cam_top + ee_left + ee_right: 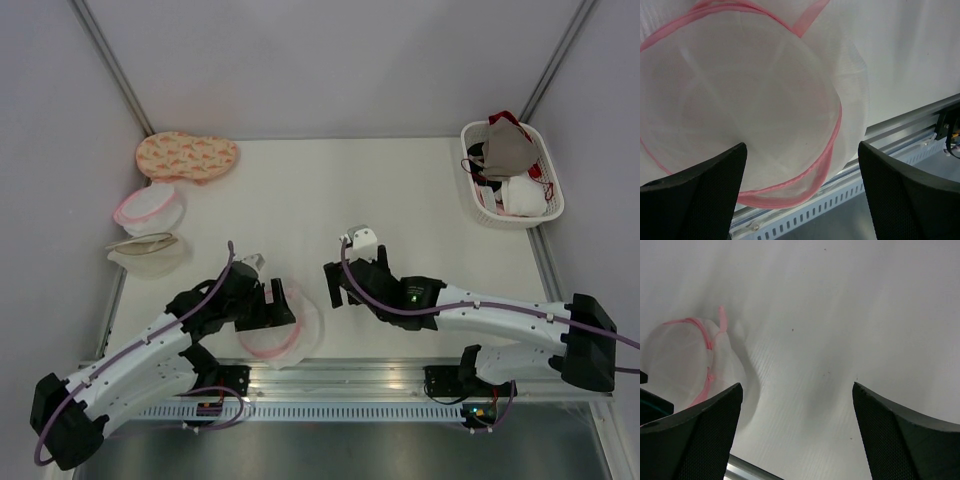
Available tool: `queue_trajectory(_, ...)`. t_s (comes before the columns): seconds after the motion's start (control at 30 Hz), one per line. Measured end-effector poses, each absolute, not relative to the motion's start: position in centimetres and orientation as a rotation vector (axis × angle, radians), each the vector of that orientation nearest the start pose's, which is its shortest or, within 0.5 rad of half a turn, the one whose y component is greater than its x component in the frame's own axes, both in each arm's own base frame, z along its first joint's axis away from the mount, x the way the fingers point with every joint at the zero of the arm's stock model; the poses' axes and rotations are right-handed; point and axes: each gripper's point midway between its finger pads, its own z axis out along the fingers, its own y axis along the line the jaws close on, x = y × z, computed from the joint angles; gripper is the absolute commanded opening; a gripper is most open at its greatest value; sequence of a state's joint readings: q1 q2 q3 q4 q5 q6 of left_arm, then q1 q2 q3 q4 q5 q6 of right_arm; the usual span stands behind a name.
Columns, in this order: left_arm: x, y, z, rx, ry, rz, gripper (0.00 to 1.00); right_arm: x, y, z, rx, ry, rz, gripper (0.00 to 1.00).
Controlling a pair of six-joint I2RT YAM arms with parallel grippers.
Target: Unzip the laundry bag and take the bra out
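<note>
Seen from above, a white bench (400,190) has two robot arms reaching in from its near edge. The laundry bag (285,335) – a small round dome of see-through white mesh with a pink rim – lies at about 6 o'clock on the bench, close to the front edge and a little left of centre.

The left tool (802,146) is just at the bag's 10 o'clock side, its two black fingers spread wide. In the left wrist view the bag fills the space beyond those fingers, with the pink rim curving between them. Whether either finger touches the mesh cannot be told.

The right tool (796,386) is at the bag's 2 o'clock, near it but apart. Its fingers are also spread wide, over bare bench. In the right wrist view the bag shows off to the left, with a short pink tab (721,316) standing up from the rim.

The bra (508,150) – taupe, with smooth padded cups – lies on top of other garments in a white slatted basket (554,183) at 2 o'clock, well away from both tools.

Along the left side, at 9 to 10 o'clock:
- a beige-rimmed mesh bag (148,250)
- a fuller pink-rimmed mesh bag (150,207)
- an orange patterned piece (187,155)
</note>
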State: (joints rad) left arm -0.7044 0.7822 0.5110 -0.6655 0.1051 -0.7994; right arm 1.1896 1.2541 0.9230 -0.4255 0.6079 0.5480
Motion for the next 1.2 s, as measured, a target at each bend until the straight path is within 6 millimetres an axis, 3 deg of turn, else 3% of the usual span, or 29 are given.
queue_trajectory(0.13,13.3,-16.8,8.8,-0.093,2.58,-0.7,0.95,18.8,27.8,12.3,-0.331,2.208,0.434,0.98)
queue_trajectory(0.23,14.2,-16.4,10.6,-0.136,2.466,-0.725,0.95,16.3,28.3,8.5,-0.301,2.287,0.617,0.98)
queue_trajectory(0.33,14.7,-16.2,11.9,-0.161,2.411,-0.734,0.95,14.2,29.5,6.6,-0.267,2.334,0.802,0.98)
queue_trajectory(0.43,15.0,-16.0,11.8,-0.184,2.413,-0.71,0.95,13.1,31.2,6.5,-0.23,2.34,0.966,0.98)
queue_trajectory(0.7,15.2,-14.8,13.2,-0.272,2.324,-0.718,0.95,12.3,35.3,9.3,-0.134,2.26,1.301,0.98)
queue_trajectory(0.87,15.2,-13.9,14.4,-0.324,2.264,-0.728,0.95,12.4,36.4,7.9,-0.095,2.333,1.255,0.98)
queue_trajectory(1.1,14.9,-13.0,15.3,-0.369,2.214,-0.744,0.95,12.5,39.4,8.1,-0.096,2.387,1.134,0.98)
queue_trajectory(1.2,15.0,-12.9,15.7,-0.381,2.199,-0.75,0.95,13.0,40.1,7.2,-0.081,2.414,1.074,0.95)
